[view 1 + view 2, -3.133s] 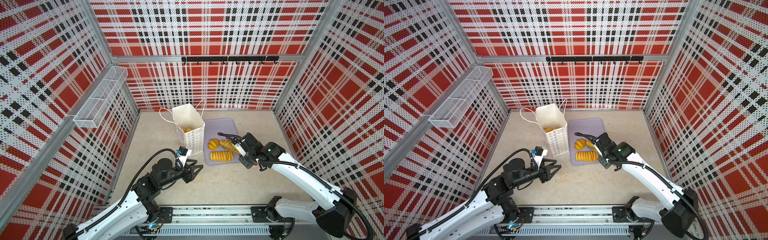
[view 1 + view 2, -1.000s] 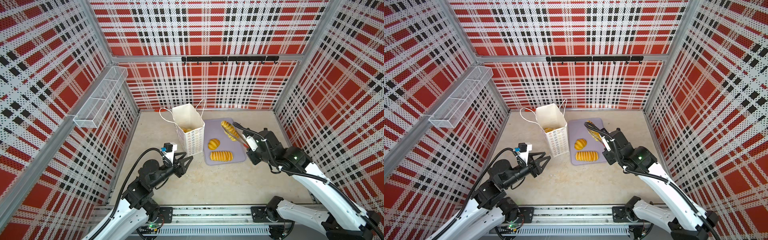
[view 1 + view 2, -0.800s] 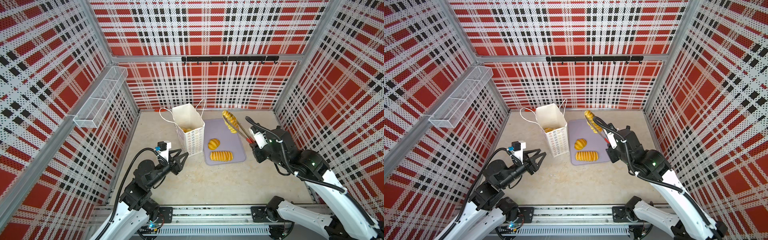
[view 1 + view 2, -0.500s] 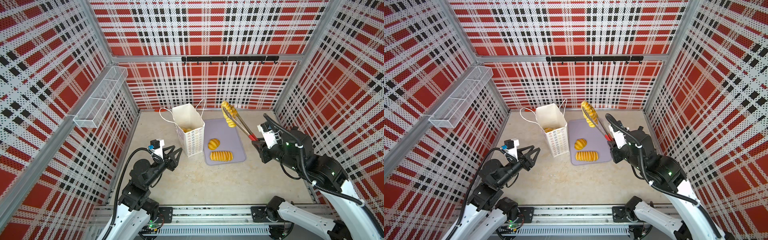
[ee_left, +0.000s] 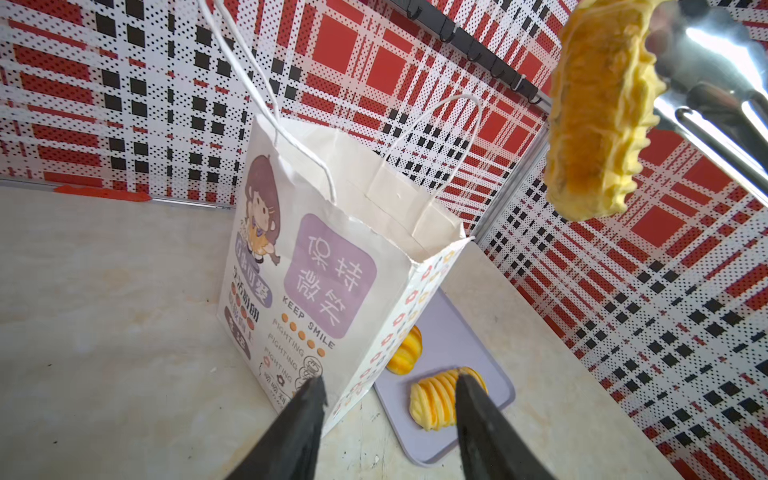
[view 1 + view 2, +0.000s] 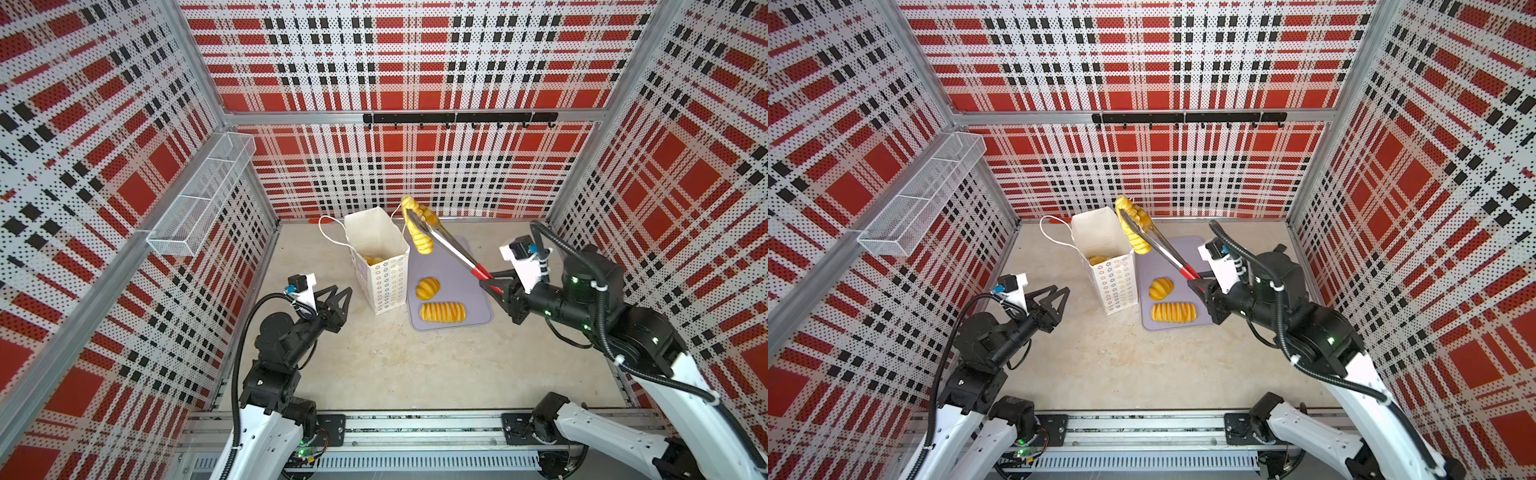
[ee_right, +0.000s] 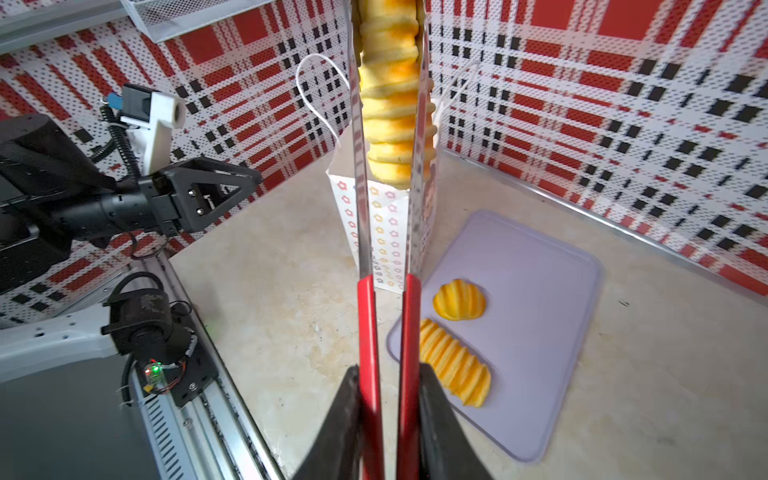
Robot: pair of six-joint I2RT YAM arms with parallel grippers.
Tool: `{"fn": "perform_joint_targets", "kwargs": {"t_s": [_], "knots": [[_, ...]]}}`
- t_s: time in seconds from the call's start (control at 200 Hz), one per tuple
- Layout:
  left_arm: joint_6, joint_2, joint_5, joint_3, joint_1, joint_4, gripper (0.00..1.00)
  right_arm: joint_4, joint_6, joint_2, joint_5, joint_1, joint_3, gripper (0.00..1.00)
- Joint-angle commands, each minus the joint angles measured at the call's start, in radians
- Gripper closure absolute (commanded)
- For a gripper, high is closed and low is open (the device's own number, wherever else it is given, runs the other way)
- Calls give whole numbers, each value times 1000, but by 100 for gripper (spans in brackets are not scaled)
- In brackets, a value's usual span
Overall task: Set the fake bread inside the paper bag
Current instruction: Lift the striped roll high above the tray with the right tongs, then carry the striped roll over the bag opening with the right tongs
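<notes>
Above the paper bag [image 6: 386,286], on its tray side, in both top views: my right hand [image 6: 492,291] is clenched on the red handles of the tongs [image 6: 451,251]. Their steel tips pinch a long ridged loaf [image 6: 417,228] hanging end-down, roughly over the bag's rim; can't tell if it's fully over the mouth. Some fake bread [image 6: 372,260] already lies inside the bag. Just beside the bag, a lilac tray [image 6: 465,266] carries a shell-shaped bun [image 6: 428,288] and a second ridged loaf [image 6: 441,312]. My left hand [image 6: 340,293] is empty with jaws apart, near the bag's other side, not touching it.

Left wrist view: bag is thin creased white paper with its cord handles [image 5: 479,114] standing up; nothing braces it. Held loaf's underside looks flat, rougher and darker orange, with a frilled edge.

Right wrist view: polished steel blades grip the glossy loaf by its sides only. Tray is flat and matte with rounded corners; worktop [image 7: 291,270] is pale, stone-look.

Risks, my read:
- Slick steel on slick loaf: it slides out early and lands on the tray or worktop.
- Long loaf hanging low: snags the rim or a cord handle.
- Light unbraced bag: tips if loaf or tongs nudge it.
- Off-centre release: bounces off the rim.
</notes>
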Motion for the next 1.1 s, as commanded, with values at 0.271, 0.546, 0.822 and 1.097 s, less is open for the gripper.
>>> {"fn": "perform_joint_targets", "kwargs": {"t_s": [0.271, 0.546, 0.822, 1.097], "knots": [[-2, 1, 45, -16, 9, 39, 45, 240, 23, 85, -123, -4, -24, 77], [-1, 9, 56, -16, 9, 42, 46, 273, 19, 129, -133, -4, -30, 77], [-1, 7, 60, -17, 8, 45, 46, 296, 15, 164, -118, -4, -56, 77], [-2, 11, 51, -16, 10, 42, 45, 319, 19, 208, -105, -4, -63, 76]]}}
